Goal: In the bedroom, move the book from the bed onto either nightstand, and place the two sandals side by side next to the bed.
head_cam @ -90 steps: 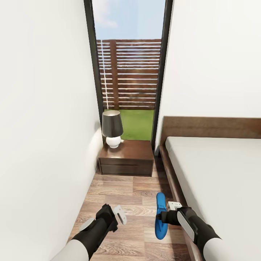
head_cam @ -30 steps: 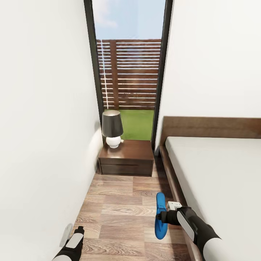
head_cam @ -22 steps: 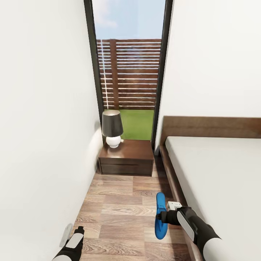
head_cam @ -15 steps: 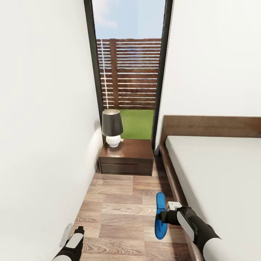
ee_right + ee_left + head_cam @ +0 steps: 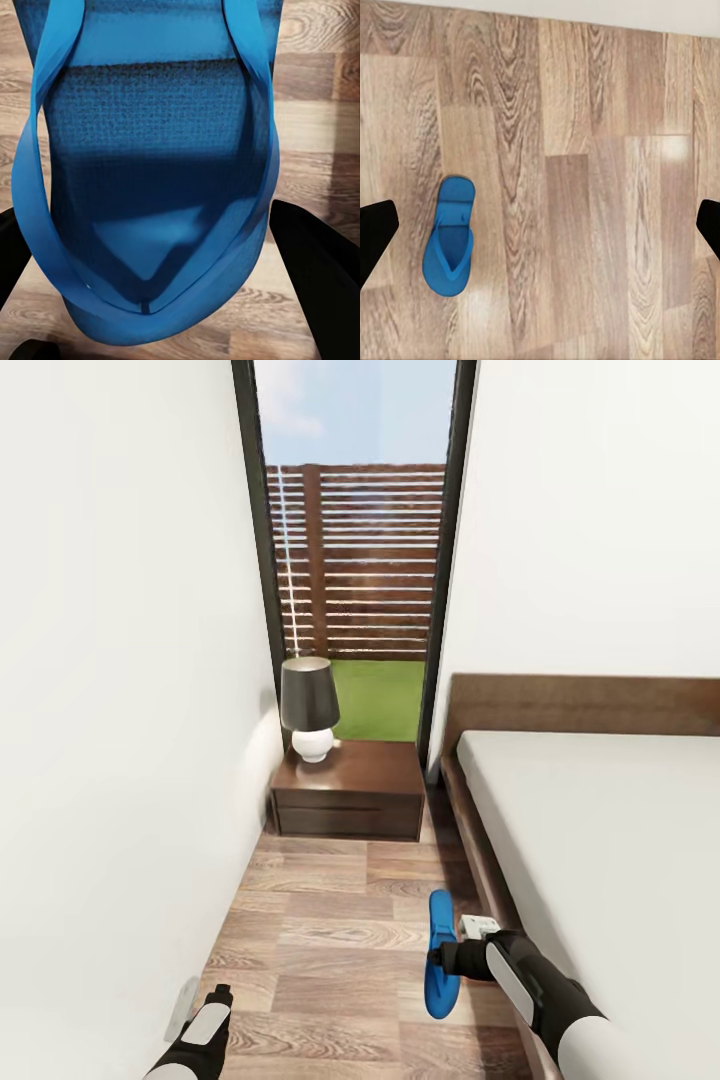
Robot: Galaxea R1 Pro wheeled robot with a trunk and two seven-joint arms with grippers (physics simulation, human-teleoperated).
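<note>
A: On the floor strip btw wall and bed, the right end effector is clamped on one sandal, held level above the planks, right beside the bed frame. Right wrist cam confirms: blue sole and straps sit btw the two dark fingers.

B: And the left end effector?

A: Low by the wall, jaws spread wide w/ nothing btw them. Left wrist cam looks straight down at the second sandal, flat on the floor, strap side up, untouched.

B: Book?

A: Can't place it; the bit of mattress in sight is bare. Nightstand up ahead by the window has a lamp on its left half, the rest of the top looks free.

B: Risks from here?

A: Main one imo: the pair could end up apart or pointing diff ways, since the other one lies well off from this one. Tight corridor too, so the right elbow may bump the bed, left arm the wall. Later, the book drop could knock the lamp.
</note>
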